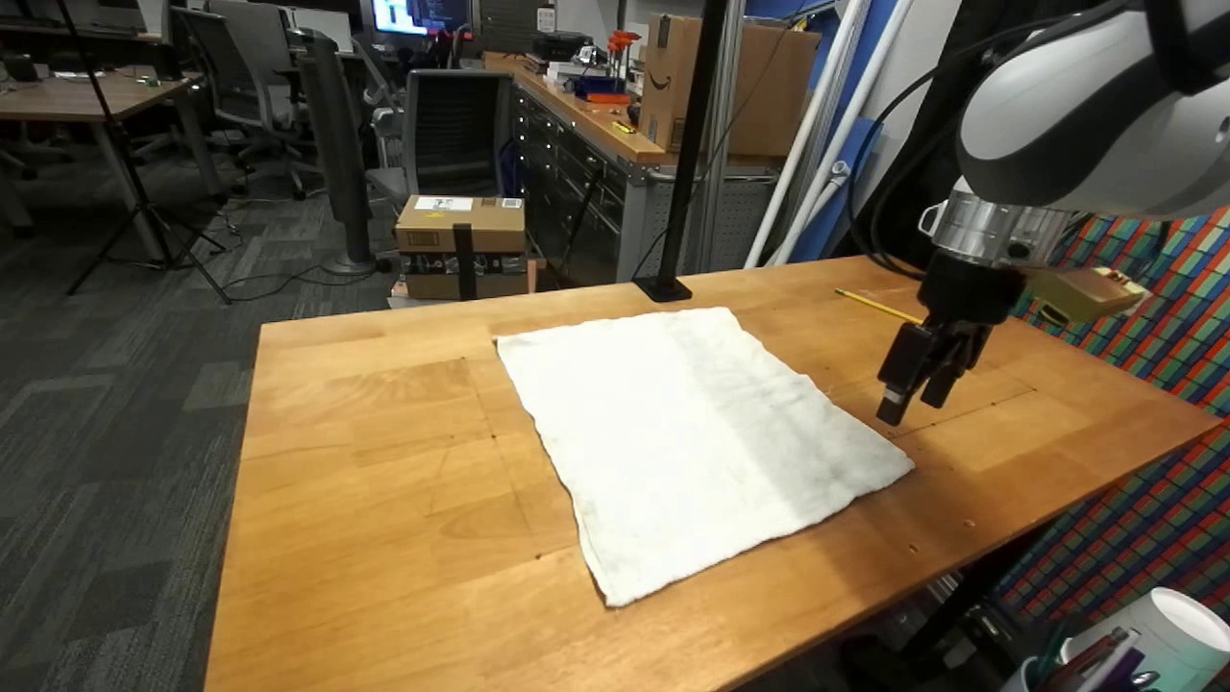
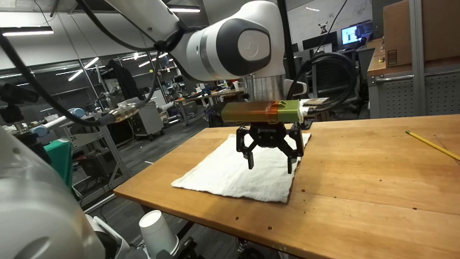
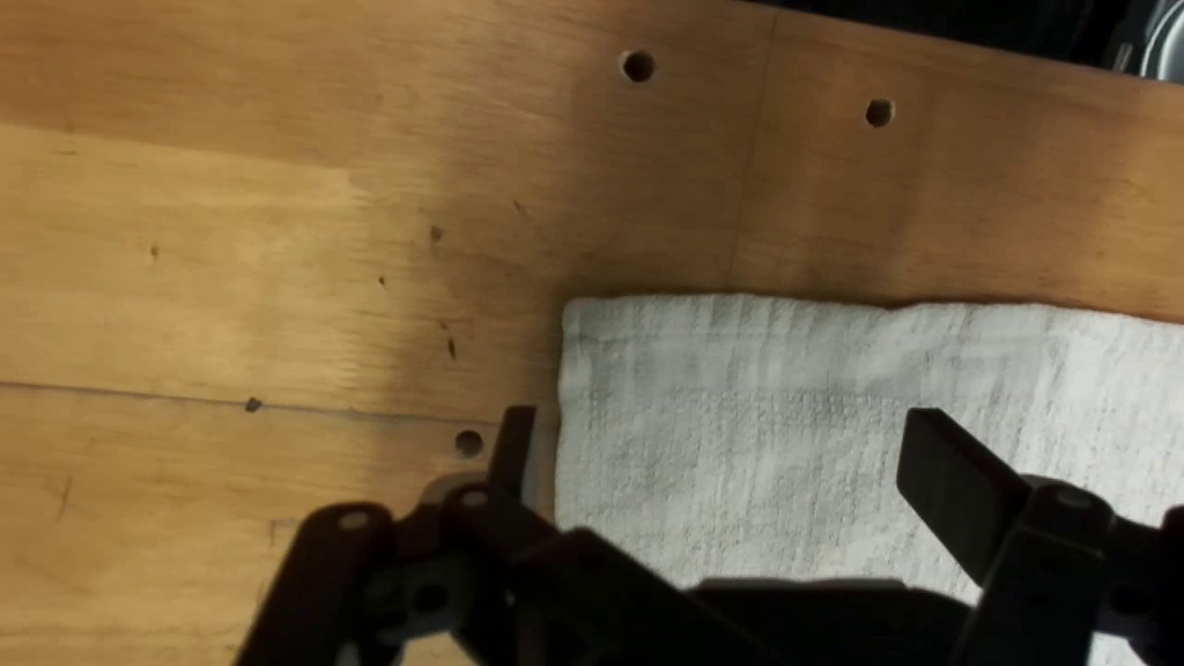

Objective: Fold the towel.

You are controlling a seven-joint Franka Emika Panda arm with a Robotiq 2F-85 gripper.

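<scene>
Holding the pincer (image 2: 270, 170) spread wide, gripping nothing — hovering over a side of the towel (image 1: 663, 432), poising one finger (image 3: 957, 490) above it and one above the bare table (image 1: 384, 413) in the wrist view. Arching the arm (image 2: 230, 50) overhead — aiming the pincer downward. Seeing the towel lying flat between the table's edge with the black post (image 1: 693, 144) and the opposite edge.

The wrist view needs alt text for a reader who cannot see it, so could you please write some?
A white towel lies flat on a wooden table, one corner near the picture's middle. The black gripper shows at the bottom, its jaws apart and holding nothing, one seen against bare table, the other against the towel.
</scene>
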